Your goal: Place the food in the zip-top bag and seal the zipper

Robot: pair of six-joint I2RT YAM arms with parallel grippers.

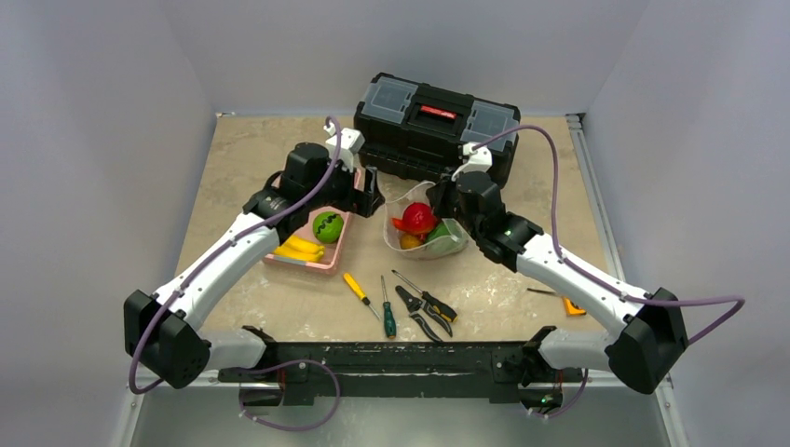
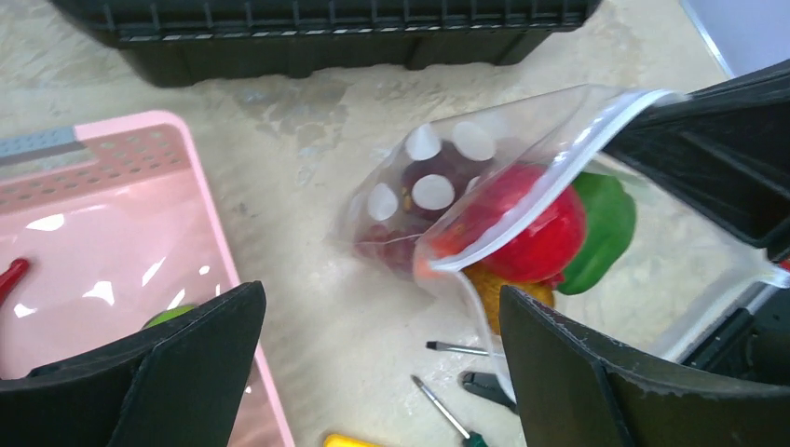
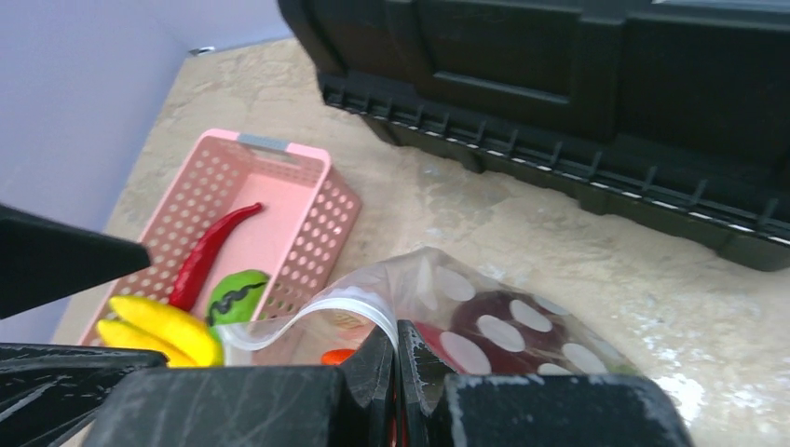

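- While the right claw [image 3: 396, 340] pinches the rim of the crinkly dotted transparent bag [image 2: 410, 186] on the surface [image 1: 522, 279], filling looks half done.
- Left claw [image 2: 382, 363] gapes wide, empty, beside the pink lattice basket [image 2: 200, 186].
- Next, likely: grasp its yellow toy bananas [image 1: 300, 248].

Dotted zip-top bag [image 2: 421, 191], zipper [image 2: 538, 183] unsealed, red, green food [image 2: 545, 237] inside

The left arm [image 1: 224, 259] and the right arm [image 1: 570, 270] were each built of white tubular links joined by blocky black joint housings. A thin purple cable [image 1: 553, 177] was run along each arm. The left pincer [image 2: 382, 296] was fitted with matte black, scuffed fingers [image 2: 596, 382]. A small green light [image 1: 506, 223] was lit on the right arm.
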